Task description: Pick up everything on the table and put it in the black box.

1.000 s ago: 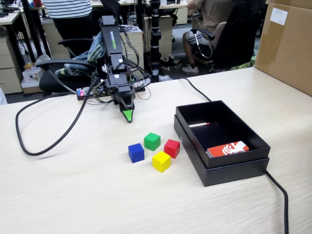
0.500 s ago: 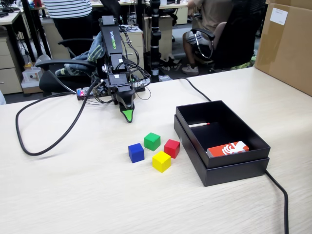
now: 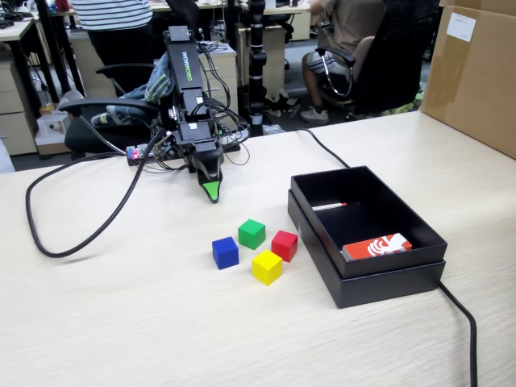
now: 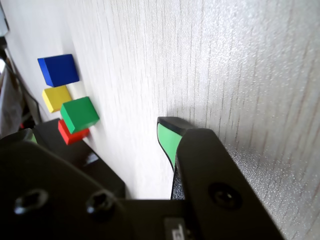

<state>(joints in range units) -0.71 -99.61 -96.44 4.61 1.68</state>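
Four small cubes sit close together on the pale table [image 3: 121,322]: blue [image 3: 225,252], green [image 3: 251,234], red [image 3: 284,245] and yellow [image 3: 267,267]. Just right of them stands the black box [image 3: 387,282]. My gripper [image 3: 211,190] points down at the table behind the cubes, about a hand's width from the green one, holding nothing. In the wrist view the gripper [image 4: 97,132] stands open, bare table showing between its green-padded fingers [image 4: 167,140]. That view shows the blue cube [image 4: 59,69], yellow cube [image 4: 55,97], green cube [image 4: 80,114], red cube [image 4: 70,135] and black box [image 4: 87,162] at the left.
Inside the box lie a red-and-white card [image 3: 376,246] and a thin white stick [image 3: 329,206]. A big brown carton [image 3: 476,72] stands at the back right. Black cables loop at the left [image 3: 72,234] and run past the box at the right [image 3: 461,318].
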